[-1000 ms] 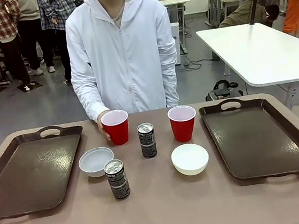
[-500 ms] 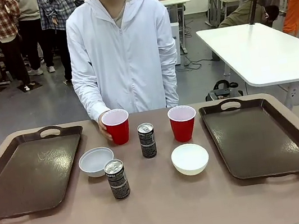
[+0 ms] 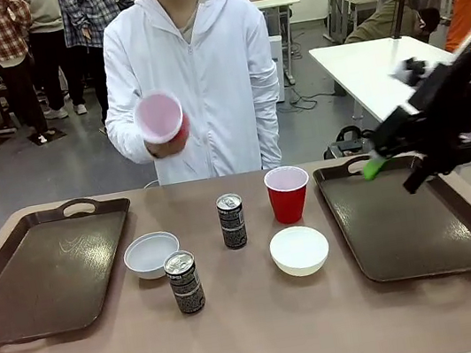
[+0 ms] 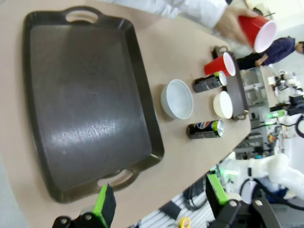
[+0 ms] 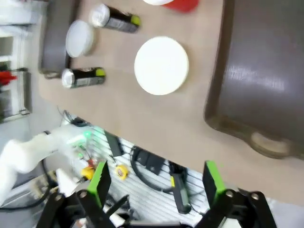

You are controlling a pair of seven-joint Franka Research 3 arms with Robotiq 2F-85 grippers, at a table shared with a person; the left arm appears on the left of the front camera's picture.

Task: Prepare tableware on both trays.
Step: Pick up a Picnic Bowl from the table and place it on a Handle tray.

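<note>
Both trays lie bare: the left tray (image 3: 44, 269) well to the left of the middle can (image 3: 232, 221), the right tray (image 3: 413, 220) well to its right. The right arm has swung in above the right tray's far end. Its right gripper (image 3: 393, 171) hangs with jaws spread, holding nothing. The left gripper (image 4: 160, 199), equally wide and empty, looks down over the left tray's near rim.

The person's hand (image 3: 168, 145) has lifted one red cup (image 3: 161, 117) high above and left of the can, mouth tilted toward the robot. The second cup (image 3: 288, 193) stands just right of the can, one bowl (image 3: 299, 250) near-right, the other bowl (image 3: 151, 254) left, and the near can (image 3: 184, 282) near-left. Loading seems only begun.

Motion blur smears the right arm, so its height is unclear. The lifted cup half hides the hand.
</note>
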